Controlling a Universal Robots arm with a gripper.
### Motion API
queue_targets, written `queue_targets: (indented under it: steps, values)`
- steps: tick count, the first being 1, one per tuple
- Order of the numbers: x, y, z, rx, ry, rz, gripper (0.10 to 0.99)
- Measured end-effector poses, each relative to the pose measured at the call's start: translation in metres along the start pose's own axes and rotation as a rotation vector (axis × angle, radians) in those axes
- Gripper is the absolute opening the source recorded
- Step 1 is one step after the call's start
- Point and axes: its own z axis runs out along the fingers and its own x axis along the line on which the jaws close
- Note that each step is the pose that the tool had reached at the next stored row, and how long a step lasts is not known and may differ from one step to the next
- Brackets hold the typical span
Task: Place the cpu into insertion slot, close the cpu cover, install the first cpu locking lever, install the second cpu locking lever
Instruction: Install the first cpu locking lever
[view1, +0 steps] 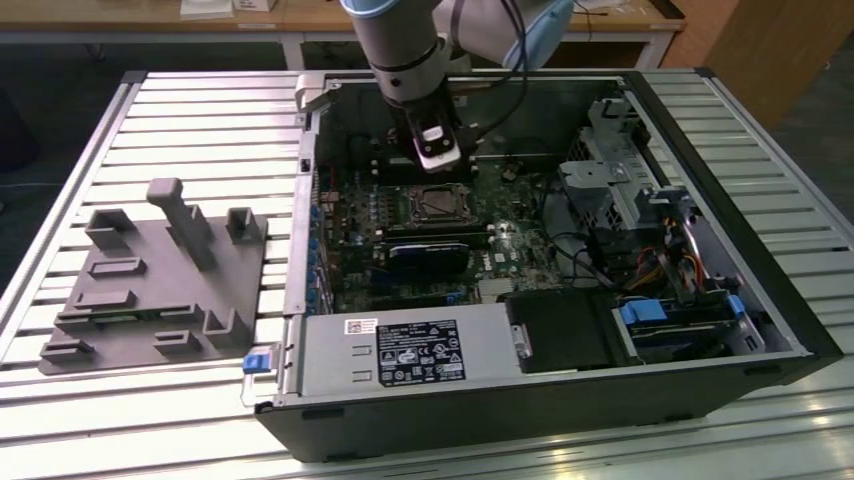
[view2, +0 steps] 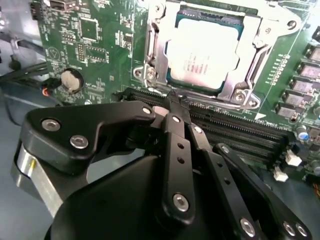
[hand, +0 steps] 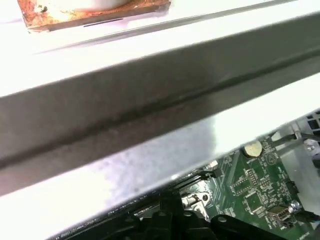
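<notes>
Gripper (view2: 172, 104), claw pinched together just beside the cpu cover (view2: 152, 47) shut over the cpu (view2: 202, 50), should press low and steadily.

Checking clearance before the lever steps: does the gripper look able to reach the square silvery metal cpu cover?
Probably yes. In the second wrist view the gripper hangs close beside the square silvery metal cpu cover, by the long black memory slots, with nothing standing between them.
</notes>
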Motion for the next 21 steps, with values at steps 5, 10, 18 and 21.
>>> queue_targets:
  steps: [5,10,18,21]
  values:
    - [-0.0021,0.0021,-0.0088,0.000,0.0000,0.000,0.106]
    - [-0.0033,0.0033,-0.0137,0.000,-0.0001,0.000,0.106]
    - [-0.0034,0.0034,-0.0140,0.002,0.0042,0.000,0.106]
    - [-0.0039,0.0035,-0.0134,0.022,0.0195,-0.001,0.106]
